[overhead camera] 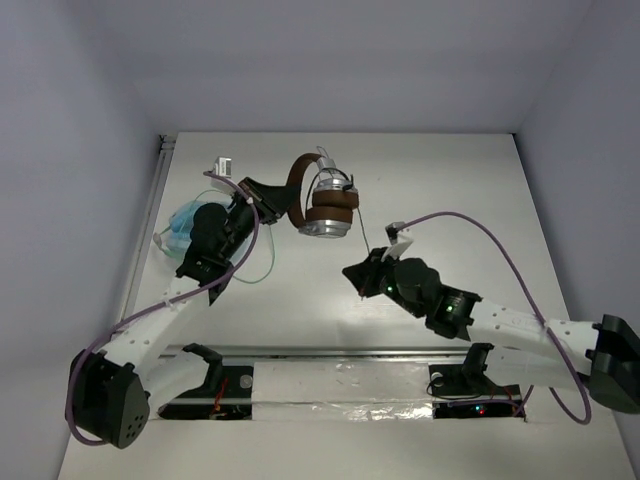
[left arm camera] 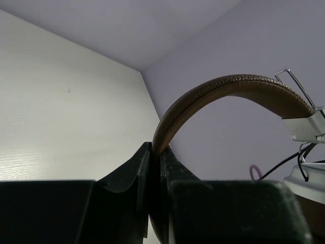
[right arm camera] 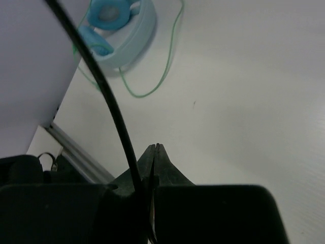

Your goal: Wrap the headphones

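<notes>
Holding the headphones [overhead camera: 318, 200] at the far middle of the worktop [overhead camera: 460, 190] with my left claw [left arm camera: 155, 152] pinched shut on the brown headband [left arm camera: 228, 86], I'd draw the thin dark cable [right arm camera: 101, 81], seemingly nipped in my closed right claw [right arm camera: 154, 152], taut and loop it evenly round the ear cups [overhead camera: 330, 214].

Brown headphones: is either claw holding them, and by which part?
The left claw grips the headphones by the headband; the right claw is shut and seems to pinch their thin cable.
</notes>
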{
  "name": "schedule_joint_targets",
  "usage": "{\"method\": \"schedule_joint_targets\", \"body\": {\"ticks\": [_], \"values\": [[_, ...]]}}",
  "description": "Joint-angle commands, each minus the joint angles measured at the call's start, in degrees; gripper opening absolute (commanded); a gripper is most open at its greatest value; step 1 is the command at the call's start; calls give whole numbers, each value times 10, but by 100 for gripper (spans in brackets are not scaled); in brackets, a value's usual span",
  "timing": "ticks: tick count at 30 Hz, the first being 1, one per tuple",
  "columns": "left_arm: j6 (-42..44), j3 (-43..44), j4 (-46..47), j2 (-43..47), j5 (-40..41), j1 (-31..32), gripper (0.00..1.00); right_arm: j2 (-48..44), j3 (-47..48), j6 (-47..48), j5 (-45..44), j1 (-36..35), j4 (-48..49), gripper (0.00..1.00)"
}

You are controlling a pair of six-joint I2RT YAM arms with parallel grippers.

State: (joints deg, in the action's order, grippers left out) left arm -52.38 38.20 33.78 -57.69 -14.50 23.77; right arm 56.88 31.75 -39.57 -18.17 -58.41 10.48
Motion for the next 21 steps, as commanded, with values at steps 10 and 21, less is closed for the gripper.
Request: {"method": "schedule_joint_targets", "body": {"ticks": [10,21], "values": [[10,38,33,-65,292,92,0,129,51,-53,-115,-125,119,0],[111,37,-31,-110,508,181,0,188,158,-38,-189,-195,-3,0]]}}
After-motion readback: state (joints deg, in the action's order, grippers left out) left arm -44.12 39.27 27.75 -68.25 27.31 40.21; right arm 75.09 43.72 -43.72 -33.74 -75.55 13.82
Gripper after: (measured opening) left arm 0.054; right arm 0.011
